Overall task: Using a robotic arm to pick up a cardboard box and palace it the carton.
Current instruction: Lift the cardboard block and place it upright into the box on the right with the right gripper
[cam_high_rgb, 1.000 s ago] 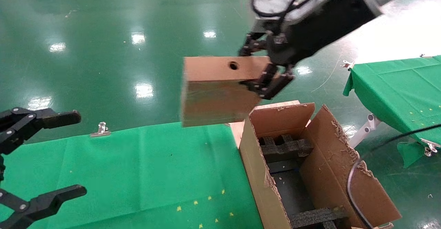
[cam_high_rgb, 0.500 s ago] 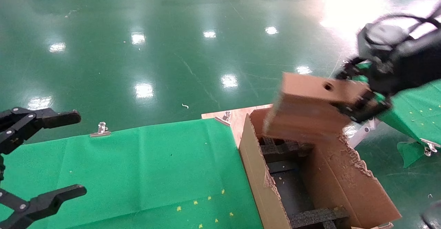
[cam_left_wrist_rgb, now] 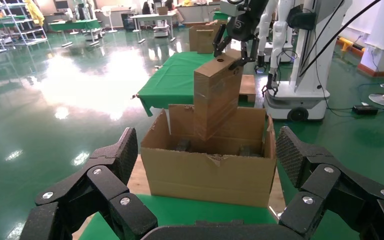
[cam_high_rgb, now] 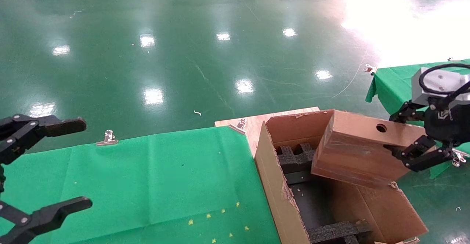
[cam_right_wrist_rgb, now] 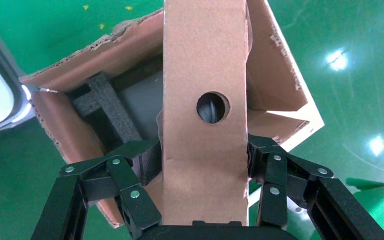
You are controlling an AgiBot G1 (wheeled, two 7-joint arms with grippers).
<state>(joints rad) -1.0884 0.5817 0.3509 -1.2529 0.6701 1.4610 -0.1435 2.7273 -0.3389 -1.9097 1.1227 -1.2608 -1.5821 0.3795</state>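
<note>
My right gripper (cam_high_rgb: 397, 133) is shut on the small brown cardboard box (cam_high_rgb: 361, 150) with a round hole, gripping its end. It holds the box tilted over the open carton (cam_high_rgb: 271, 179), with the low end dipping into the carton. The right wrist view shows the fingers (cam_right_wrist_rgb: 140, 165) clamping both sides of the box (cam_right_wrist_rgb: 202, 65) above the carton (cam_right_wrist_rgb: 105, 52) and its black foam dividers (cam_right_wrist_rgb: 107, 107). My left gripper (cam_high_rgb: 73, 165) is open and empty at the left, over the green table. The left wrist view shows it open (cam_left_wrist_rgb: 207, 155) facing the carton (cam_left_wrist_rgb: 210, 175).
A green cloth table (cam_high_rgb: 165, 178) lies left of the carton, with a metal clip (cam_high_rgb: 107, 138) on its far edge. A wooden board (cam_high_rgb: 253, 123) sits under the carton's far end. A second green table (cam_high_rgb: 396, 84) stands at the right. The floor is glossy green.
My right gripper has carried the box from high above the table's far edge to the right and down, so it now hangs tilted over the carton. The left arm has not moved.
</note>
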